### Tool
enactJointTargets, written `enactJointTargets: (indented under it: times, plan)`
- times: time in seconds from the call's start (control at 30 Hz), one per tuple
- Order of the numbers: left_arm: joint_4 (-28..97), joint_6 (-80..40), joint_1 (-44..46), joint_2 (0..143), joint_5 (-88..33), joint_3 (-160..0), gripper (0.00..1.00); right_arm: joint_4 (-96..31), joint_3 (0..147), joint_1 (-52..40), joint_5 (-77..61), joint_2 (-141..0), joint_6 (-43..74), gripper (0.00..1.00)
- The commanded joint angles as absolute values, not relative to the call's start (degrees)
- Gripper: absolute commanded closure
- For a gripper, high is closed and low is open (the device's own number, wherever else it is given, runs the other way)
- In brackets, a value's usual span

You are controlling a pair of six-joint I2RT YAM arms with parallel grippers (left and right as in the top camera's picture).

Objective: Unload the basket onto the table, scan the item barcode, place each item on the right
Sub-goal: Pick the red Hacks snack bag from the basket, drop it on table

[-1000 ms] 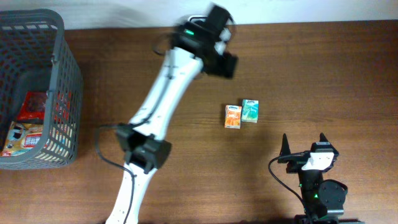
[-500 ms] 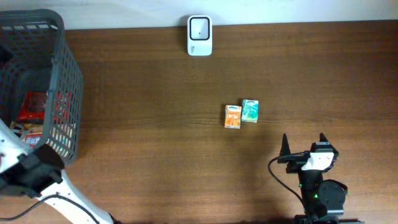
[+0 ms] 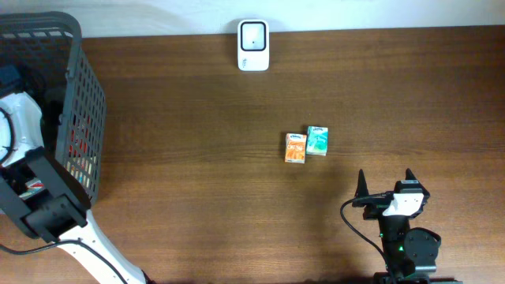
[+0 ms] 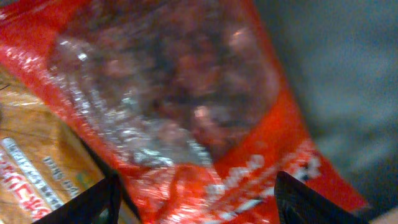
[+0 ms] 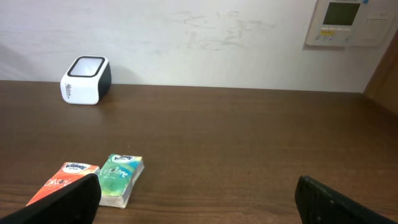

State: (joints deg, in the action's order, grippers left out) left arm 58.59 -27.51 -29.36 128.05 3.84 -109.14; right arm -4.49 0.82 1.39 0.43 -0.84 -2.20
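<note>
Two grippers are in view, and the nearer is the right gripper (image 3: 385, 180), parked at the near edge of the worktop (image 3: 197, 118) on the right side. Its fingers are spread wide and nothing lies between them.

Well beyond it, about the middle of the worktop, two small tissue packs lie flat side by side. The orange tissue pack (image 3: 295, 147) is on the left and the green tissue pack (image 3: 317, 140) is on the right, set slightly further back. They are just beside each other, touching or nearly so.

Over on the left side stands a grey mesh basket (image 3: 87, 102), running from mid-depth to the far edge. The left arm (image 3: 22, 118) bends over its rim and down inside. In the left wrist view, the left gripper (image 4: 196, 200) hangs close above a red snack bag (image 4: 186, 106) with a clear window, which lies in the basket. The fingers are spread apart at either side of the bag's lower end, not clenched on it. Whether either pad touches the film I cannot tell, as the picture is blurred. A tan printed packet (image 4: 37, 168) lies just beside the red bag, partly under it.

At the far edge, against the pale wall (image 5: 186, 37), the white scanner (image 3: 253, 46) stands upright, well apart from both the packs and the basket.
</note>
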Motion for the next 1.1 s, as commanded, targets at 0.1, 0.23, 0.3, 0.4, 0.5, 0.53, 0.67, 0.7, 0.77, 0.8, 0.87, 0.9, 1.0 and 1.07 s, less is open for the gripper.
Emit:
enactJointTargets:
  times: [0.1, 0.23, 0.3, 0.4, 0.5, 0.53, 0.67, 0.7, 0.77, 0.8, 0.87, 0.9, 1.0, 1.07]
  plan:
    - [52.9, -27.8, -29.8, 127.6, 10.3, -100.9, 0.13, -4.6, 0.3, 1.0, 0.7, -0.5, -2.6, 0.01]
    - [52.3, -27.8, -29.9, 126.8, 10.3, -100.6, 1.0, -4.7, 0.3, 1.0, 0.7, -0.5, -2.6, 0.01]
    - [52.4, -27.8, -29.9, 124.0, 10.2, -101.4, 1.0, -4.6, 0.3, 1.0, 0.7, -0.5, -2.6, 0.01]
    - [52.5, -27.8, -29.9, 112.2, 8.3, -107.2, 1.0, -4.6, 0.3, 1.0, 0.7, -0.5, -2.6, 0.01]
    - [52.3, -27.8, -29.8, 99.0, 6.6, -109.6, 1.0, -4.7, 0.3, 1.0, 0.7, -0.5, -2.6, 0.01]
    - [52.3, -27.8, -29.8, 93.7, 5.2, -109.6, 1.0, -4.6, 0.3, 1.0, 0.7, -0.5, -2.6, 0.01]
    - [52.8, -27.8, -26.0, 79.7, -19.9, -109.6, 1.0, -4.6, 0.3, 1.0, 0.7, -0.5, -2.6, 0.01]
    - [52.7, -27.8, -20.0, 79.9, -25.1, -109.6, 1.0, -4.6, 0.3, 1.0, 0.7, -0.5, -2.6, 0.01]
    - [52.3, -27.3, -8.8, 81.9, -25.9, -109.6, 1.0, -4.6, 0.3, 1.0, 0.7, -0.5, -2.6, 0.01]
    - [52.1, -26.6, -4.2, 83.2, -25.6, -109.6, 1.0, -4.6, 0.3, 1.0, 0.7, -0.5, -2.6, 0.01]
    - [54.4, -13.9, 10.3, 90.3, -24.3, -109.6, 1.0, -4.7, 0.3, 1.0, 0.7, -0.5, -2.6, 0.01]
    - [56.9, -11.9, 15.0, 94.0, -21.8, -109.6, 1.0, -4.6, 0.3, 1.0, 0.7, -0.5, -2.6, 0.01]
    - [61.3, -8.6, 23.9, 104.9, -16.7, -109.6, 1.0, -4.6, 0.3, 1.0, 0.7, -0.5, -2.6, 0.01]
    - [62.3, -2.2, 28.2, 113.1, -16.7, -109.6, 1.0, -4.7, 0.3, 1.0, 0.7, -0.5, -2.6, 0.01]
